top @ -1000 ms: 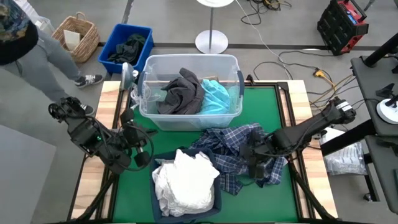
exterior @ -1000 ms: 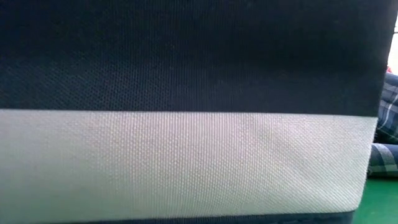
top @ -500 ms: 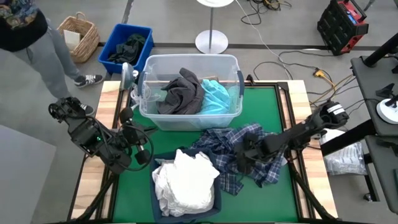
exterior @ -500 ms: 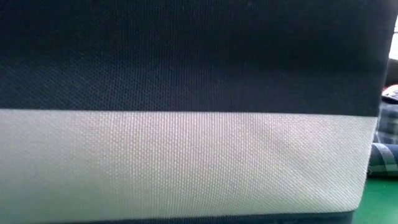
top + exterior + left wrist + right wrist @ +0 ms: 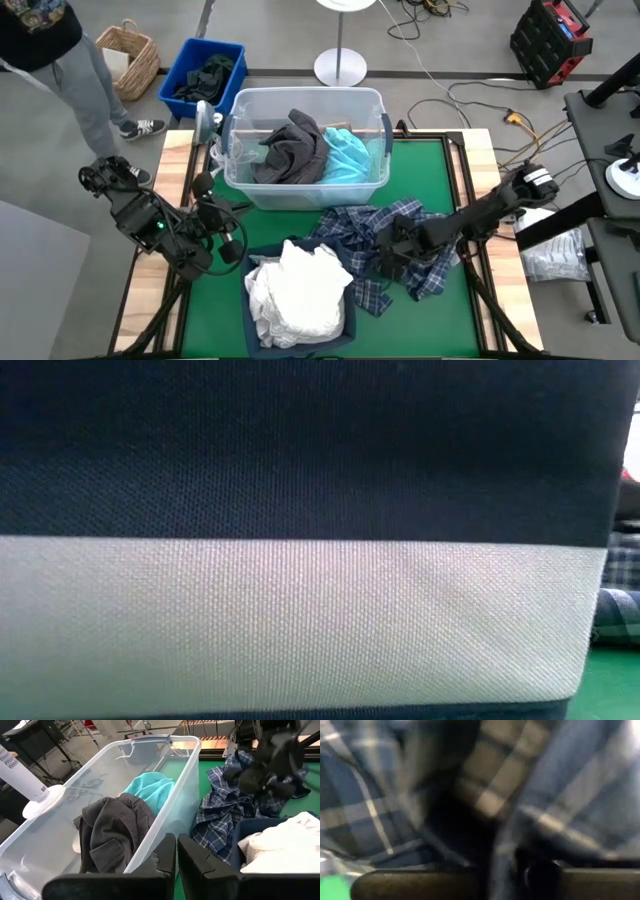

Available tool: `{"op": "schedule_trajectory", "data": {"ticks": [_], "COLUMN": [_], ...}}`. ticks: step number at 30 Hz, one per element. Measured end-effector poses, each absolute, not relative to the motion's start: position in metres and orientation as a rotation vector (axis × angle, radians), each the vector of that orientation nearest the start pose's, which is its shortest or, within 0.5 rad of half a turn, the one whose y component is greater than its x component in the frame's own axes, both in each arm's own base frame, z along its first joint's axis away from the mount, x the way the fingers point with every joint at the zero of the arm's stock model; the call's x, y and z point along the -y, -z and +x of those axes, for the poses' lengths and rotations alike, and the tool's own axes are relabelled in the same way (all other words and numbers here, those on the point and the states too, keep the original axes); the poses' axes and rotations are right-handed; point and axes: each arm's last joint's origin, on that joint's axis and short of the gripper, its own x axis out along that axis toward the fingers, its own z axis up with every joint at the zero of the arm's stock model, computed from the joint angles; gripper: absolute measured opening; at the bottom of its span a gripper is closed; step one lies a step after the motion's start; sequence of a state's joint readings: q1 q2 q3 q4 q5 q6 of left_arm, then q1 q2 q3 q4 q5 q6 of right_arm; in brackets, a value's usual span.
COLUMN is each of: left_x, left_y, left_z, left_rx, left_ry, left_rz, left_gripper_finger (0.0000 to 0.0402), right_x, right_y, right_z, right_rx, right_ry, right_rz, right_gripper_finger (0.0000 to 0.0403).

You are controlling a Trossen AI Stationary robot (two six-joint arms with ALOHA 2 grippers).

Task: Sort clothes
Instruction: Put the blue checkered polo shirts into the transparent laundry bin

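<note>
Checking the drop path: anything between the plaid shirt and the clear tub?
Nothing visible. The plaid shirt lies on bare green mat right in front of the clear tub, with the right gripper shut on it. The tub's near wall must be cleared.

- I count one blue-and-white plaid shirt [image 5: 385, 245] on the green mat.
- One dark grey garment [image 5: 293, 148] and one teal garment [image 5: 350, 152], both in the one clear plastic tub [image 5: 305, 192].
- One heap of white clothes [image 5: 298, 291] in the one navy fabric bin [image 5: 262, 255]; I can't split it into pieces.
- Two arms in my high view.
- One person [image 5: 50, 40] beyond the table.
</note>
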State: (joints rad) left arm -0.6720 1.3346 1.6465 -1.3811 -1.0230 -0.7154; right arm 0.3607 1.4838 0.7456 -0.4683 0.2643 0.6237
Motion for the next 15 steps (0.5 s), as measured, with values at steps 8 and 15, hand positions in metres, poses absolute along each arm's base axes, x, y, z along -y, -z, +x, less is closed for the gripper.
{"op": "schedule_trajectory", "data": {"ticks": [8, 15], "left_x": [0.114, 0.113], "left_y": [-0.418, -0.418], "left_z": [0.182, 0.182], "left_rx": [-0.544, -0.536], "left_ry": [-0.533, -0.543], "left_rz": [0.133, 0.141], "left_gripper_finger": [0.0, 0.0], "right_x": [-0.074, -0.064], "right_y": [-0.225, -0.293], "right_z": [0.22, 0.195], "right_rx": [-0.96, -0.71], "right_ry": [0.287, 0.276], "right_rz": [0.268, 0.332], "right_gripper_finger": [0.0015, 0.0014]}}
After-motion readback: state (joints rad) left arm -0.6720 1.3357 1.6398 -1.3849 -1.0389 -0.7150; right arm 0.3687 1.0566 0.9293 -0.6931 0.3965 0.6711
